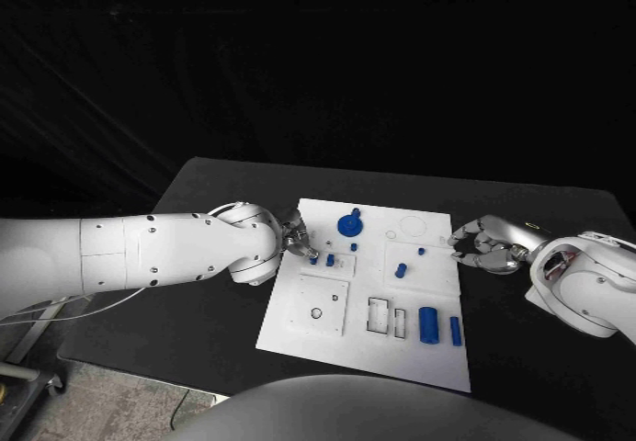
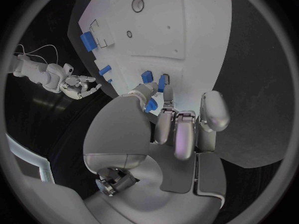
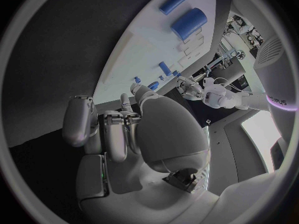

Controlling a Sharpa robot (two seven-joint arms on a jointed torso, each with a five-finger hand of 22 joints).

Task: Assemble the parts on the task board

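- The left hand [image 1: 294,241] reaches in over the left edge of the task board [image 1: 318,331], near its far half. Its fingertips [image 2: 163,93] are bent down onto a small blue part [image 1: 314,260]; whether they actually grip it I cannot tell.
- Just beside that part, a second small blue peg [image 1: 330,260] stands on the board, in a faint square outline.
- Farther back, a round blue part [image 1: 350,223] with a knob on top sits near the board's far edge.
- Near the middle of the board are a tiny blue piece [image 1: 356,246], an oblong blue part [image 1: 401,270], and another tiny piece [image 1: 422,250] toward the right.
- On the near half, a square outline with a small ring lies to the left, two narrow rectangular slots in the centre.
- Right of the slots, a thick blue cylinder [image 1: 428,324] lies flat, with a thinner blue rod [image 1: 455,331] just beside it.
- The right hand [image 1: 485,251] hovers above the black table [image 1: 198,193], just off the board's right edge. Its fingers are curled inward and hold nothing.
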